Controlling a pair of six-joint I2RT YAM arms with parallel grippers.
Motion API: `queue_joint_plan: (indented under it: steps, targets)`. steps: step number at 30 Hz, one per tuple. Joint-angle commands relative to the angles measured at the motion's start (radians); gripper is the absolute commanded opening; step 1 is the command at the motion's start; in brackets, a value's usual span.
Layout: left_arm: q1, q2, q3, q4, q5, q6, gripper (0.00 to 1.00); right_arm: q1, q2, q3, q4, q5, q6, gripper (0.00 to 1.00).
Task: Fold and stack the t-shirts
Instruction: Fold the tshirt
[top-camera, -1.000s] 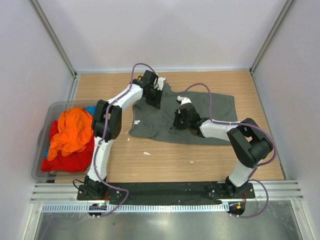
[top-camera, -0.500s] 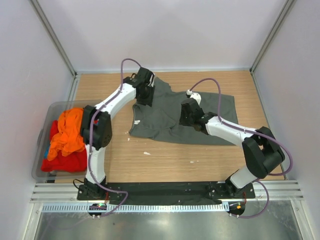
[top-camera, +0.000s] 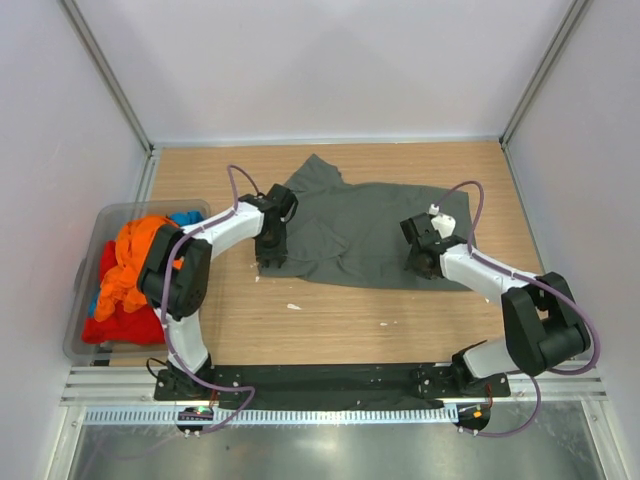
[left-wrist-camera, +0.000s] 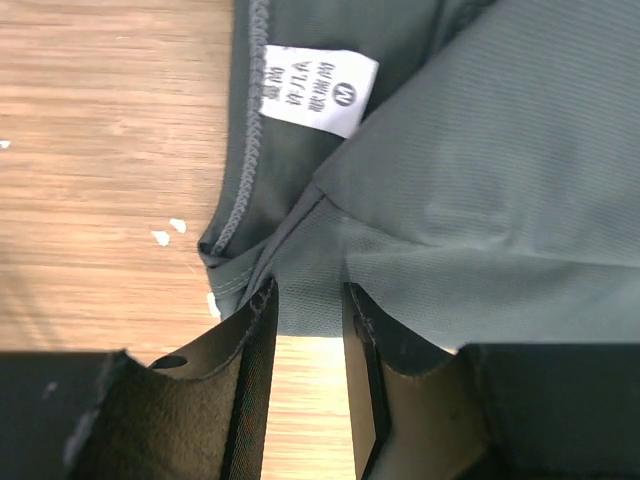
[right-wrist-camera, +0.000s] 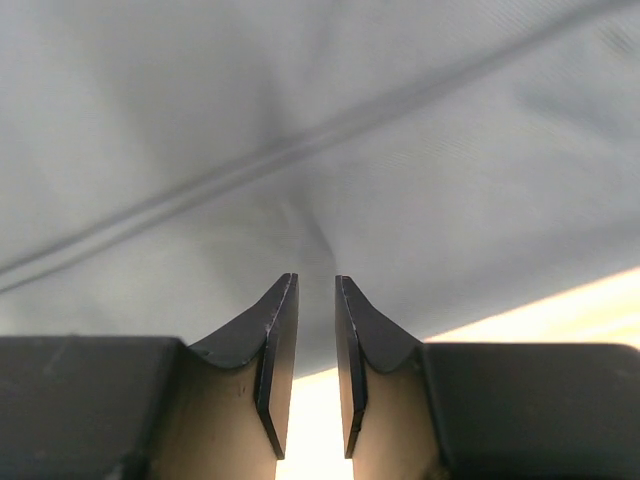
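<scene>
Watching the dark grey-green cloth t-shirt (top-camera: 360, 225) lying spread mid-frame on the wooden table (top-camera: 330, 320), we see the left gripper (left-wrist-camera: 308, 295) at its lower-left edge, jaws slightly parted, seemingly pinching nothing. The right gripper (right-wrist-camera: 316, 285), at the lower-right edge, shows a narrow empty gap.

A light brown wooden-plank table (top-camera: 340, 320) carries a plain dark grey-green cloth t-shirt (top-camera: 370, 225), spread mostly flat across its far middle. A translucent grey plastic bin (top-camera: 82, 300) sits at its left edge. Small white scraps (top-camera: 293, 306) lie near the shirt's near-left corner.
</scene>
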Motion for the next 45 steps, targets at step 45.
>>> queue_joint_plan:
  steps: [45]
  targets:
    - [0.238, 0.437, 0.944, -0.103, 0.189, 0.179, 0.57, -0.567, 0.472, 0.866, -0.048, -0.623, -0.47, 0.48]
